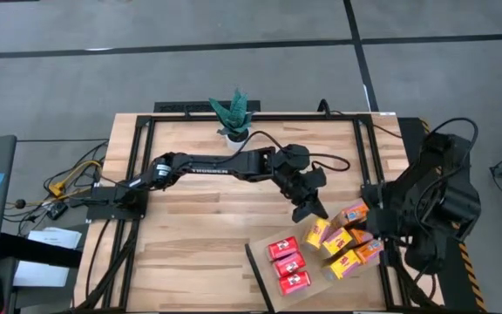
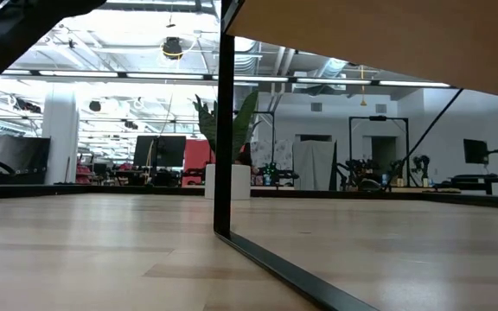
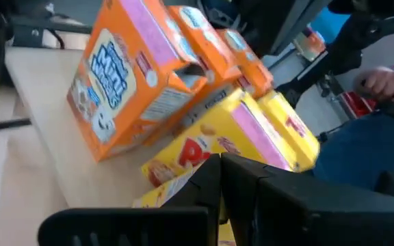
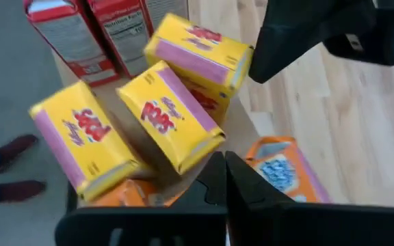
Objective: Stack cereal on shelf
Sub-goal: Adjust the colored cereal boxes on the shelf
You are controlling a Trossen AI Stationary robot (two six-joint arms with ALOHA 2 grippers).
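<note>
We see nine cereal boxes on the pale shelf (image 1: 264,262) at the table's front right corner: three red boxes (image 1: 288,265) in a row, and beside them a jumble of yellow boxes (image 1: 336,241) and orange boxes (image 1: 353,213). Both grippers have fingers pressed together, holding nothing. The left gripper (image 1: 312,209) hovers just behind the yellow boxes. The right gripper (image 1: 375,220) hangs over the jumble's right side, nearer the tilted orange boxes.
</note>
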